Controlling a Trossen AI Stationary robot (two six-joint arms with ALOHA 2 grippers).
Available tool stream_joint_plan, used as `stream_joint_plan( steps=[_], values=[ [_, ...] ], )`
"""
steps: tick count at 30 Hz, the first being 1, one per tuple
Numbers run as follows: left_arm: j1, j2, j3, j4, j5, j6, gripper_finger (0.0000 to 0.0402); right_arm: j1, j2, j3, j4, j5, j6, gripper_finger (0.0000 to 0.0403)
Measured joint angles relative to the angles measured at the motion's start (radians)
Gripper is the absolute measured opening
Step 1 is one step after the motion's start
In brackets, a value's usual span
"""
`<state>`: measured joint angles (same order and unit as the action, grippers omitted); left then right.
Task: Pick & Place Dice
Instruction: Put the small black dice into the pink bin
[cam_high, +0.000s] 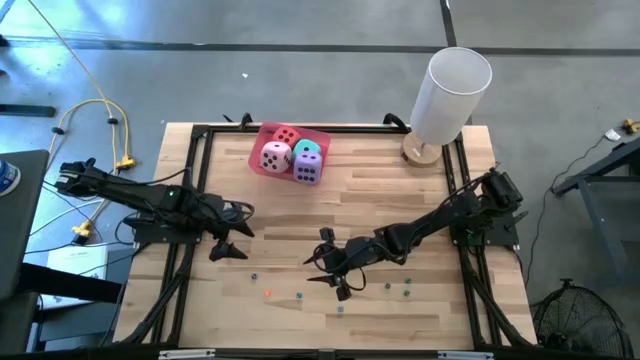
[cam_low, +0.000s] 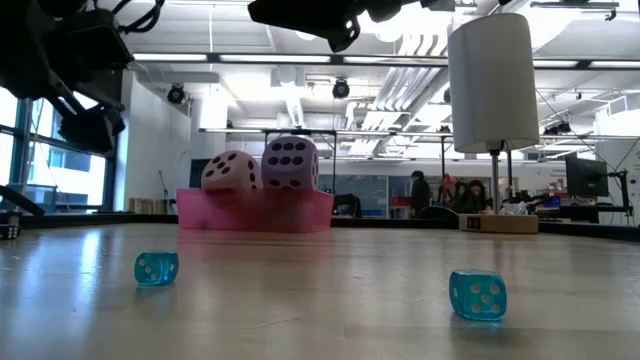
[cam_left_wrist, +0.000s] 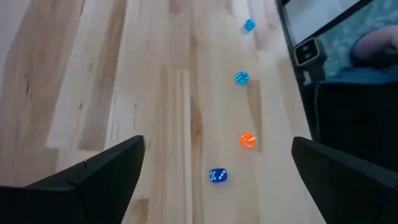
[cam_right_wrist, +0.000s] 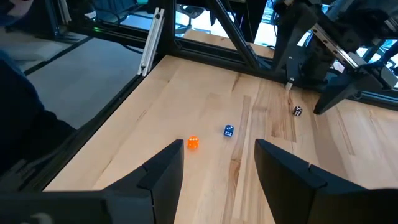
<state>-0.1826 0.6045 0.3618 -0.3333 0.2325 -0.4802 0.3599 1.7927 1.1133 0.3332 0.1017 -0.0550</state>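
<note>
Wooden table (cam_high: 400, 190) with pink tray (cam_high: 262, 165) at its far edge, holding four big dice (cam_high: 291, 153), red one half hidden behind the others. White cylinder (cam_high: 448, 95) right of the tray. Nearer than the tray, left gripper (cam_high: 232, 242) spread wide, empty; right gripper (cam_high: 332, 270) half open, nothing between its fingers. Scattered near the front edge, far from the tray: tiny dice, orange (cam_right_wrist: 193, 142), blue (cam_right_wrist: 228, 130), teal (cam_low: 477, 295); pips hard to read from above.

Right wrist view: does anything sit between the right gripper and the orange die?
Nothing does: in the right wrist view, only bare wooden table lies between the right gripper and the orange die. The blue die sits beside the orange one.
</note>
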Motion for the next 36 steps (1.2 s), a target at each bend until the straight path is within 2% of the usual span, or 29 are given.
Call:
stream_joint_plan(
  steps=[3, 6, 11, 17, 21, 25, 28, 32, 36],
  values=[
    [0.0, 0.0, 0.0, 0.035, 0.009, 0.094, 0.0397, -0.002, 0.0, 0.0, 0.0, 0.0, -0.002, 0.0188],
    [0.0, 0.0, 0.0, 0.099, 0.064, 0.195, 0.0397, -0.009, 0.0, 0.0, -0.002, 0.0, -0.002, 0.0188],
    [0.022, 0.0, 0.017, 0.245, 0.072, 0.172, 0.0397, -0.029, 0.0, 0.0, -0.004, 0.0, -0.002, 0.0188],
    [0.061, 0.027, 0.101, 0.236, 0.072, 0.196, 0.0397, -0.061, 0.0, 0.0, -0.013, -0.005, -0.002, 0.0188],
    [0.084, 0.11, 0.18, 0.224, 0.086, 0.277, 0.0397, -0.079, 0.0, 0.0, -0.014, -0.031, -0.002, 0.0188],
    [0.104, 0.235, 0.337, 0.052, 0.072, 0.463, 0.0397, -0.096, 0.0, 0.0, -0.025, -0.033, 0.005, 0.0188],
    [0.097, 0.34, 0.477, -0.16, -0.024, 0.561, 0.0397, -0.101, 0.0, 0.0, -0.037, -0.033, 0.031, 0.0188],
    [0.069, 0.46, 0.633, -0.439, -0.19, 0.553, 0.0397, -0.1, -0.001, 0.0, -0.037, -0.066, 0.053, 0.0188],
    [0.041, 0.536, 0.701, -0.678, -0.279, 0.506, 0.0397, -0.094, -0.001, 0.0, -0.029, -0.126, 0.052, 0.0188]
  ],
)
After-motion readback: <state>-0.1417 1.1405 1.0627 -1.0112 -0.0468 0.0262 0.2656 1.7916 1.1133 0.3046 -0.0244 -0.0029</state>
